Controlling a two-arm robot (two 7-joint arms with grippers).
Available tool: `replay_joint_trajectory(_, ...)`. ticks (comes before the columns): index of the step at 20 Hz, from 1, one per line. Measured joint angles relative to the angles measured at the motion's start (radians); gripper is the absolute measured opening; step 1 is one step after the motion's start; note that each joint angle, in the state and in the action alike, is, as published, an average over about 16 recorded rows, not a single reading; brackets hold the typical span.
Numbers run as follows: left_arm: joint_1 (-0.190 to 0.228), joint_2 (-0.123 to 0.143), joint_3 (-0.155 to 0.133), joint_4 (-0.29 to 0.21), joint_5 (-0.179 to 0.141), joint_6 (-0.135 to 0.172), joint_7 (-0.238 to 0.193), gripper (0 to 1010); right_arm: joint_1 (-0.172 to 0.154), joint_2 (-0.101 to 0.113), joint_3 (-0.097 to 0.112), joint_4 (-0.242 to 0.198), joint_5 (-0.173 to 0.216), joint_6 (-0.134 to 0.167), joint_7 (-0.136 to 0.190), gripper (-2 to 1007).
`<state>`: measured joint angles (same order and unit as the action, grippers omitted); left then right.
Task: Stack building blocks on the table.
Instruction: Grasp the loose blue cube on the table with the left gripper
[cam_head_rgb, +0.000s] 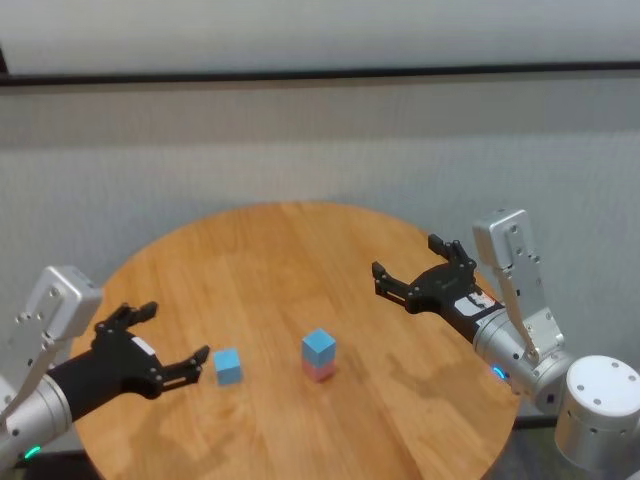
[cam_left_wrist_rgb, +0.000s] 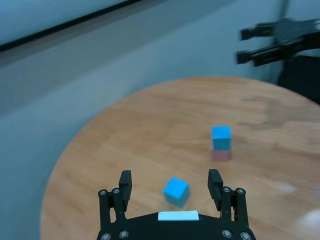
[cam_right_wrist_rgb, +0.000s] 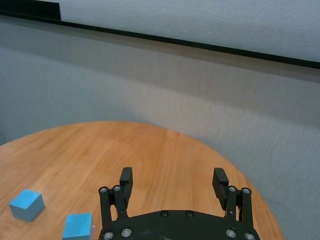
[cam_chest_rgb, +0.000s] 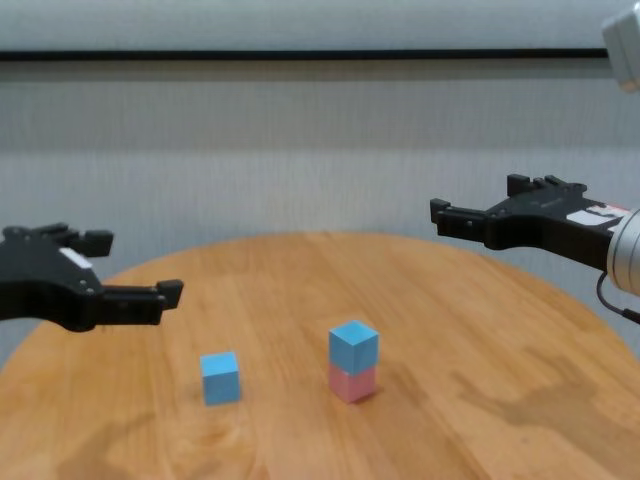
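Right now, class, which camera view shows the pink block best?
The chest view: the pink block shows two clear faces beneath a blue block. The head view and left wrist view show it smaller; the right wrist view shows hardly any of it.

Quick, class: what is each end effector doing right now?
Left end effector: open, empty, near the loose blue block.
Right end effector: open, empty, raised.

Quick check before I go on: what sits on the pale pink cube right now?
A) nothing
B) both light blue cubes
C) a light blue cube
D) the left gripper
C: one light blue cube rests on the pale pink cube; the second light blue cube stands apart on the wooden table.
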<state>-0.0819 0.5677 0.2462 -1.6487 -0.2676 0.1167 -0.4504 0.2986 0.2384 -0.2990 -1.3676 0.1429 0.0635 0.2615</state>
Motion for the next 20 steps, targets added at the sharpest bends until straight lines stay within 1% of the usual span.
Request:
replay_joint_trajectory(4,-0.017,0.024,0.001,0.008,-0.025,-0.024,-0.056,1000,0.002,-0.001,0.0,0.001,0.002,0.002,0.001,1005)
replay_joint_trajectory(7,-0.045,0.037,0.011,0.045,-0.047,-0.05,-0.109,1000,0.002,-0.002,-0.001,0.002,0.003,0.002,0.001,1005)
replay_joint_trajectory(11,-0.099,0.044,0.036,0.13,-0.075,-0.09,-0.183,1000,0.003,-0.002,-0.001,0.002,0.004,0.003,0.002,1005)
replay_joint_trajectory(16,-0.172,0.038,0.074,0.252,-0.101,-0.143,-0.268,1000,0.004,-0.003,-0.001,0.003,0.005,0.004,0.002,1005)
replay_joint_trajectory(18,-0.199,0.034,0.088,0.295,-0.109,-0.16,-0.292,1000,0.004,-0.003,-0.001,0.003,0.005,0.004,0.003,1005)
replay_joint_trajectory(20,-0.223,0.029,0.102,0.329,-0.113,-0.171,-0.307,1000,0.004,-0.003,-0.001,0.003,0.005,0.004,0.003,1005)
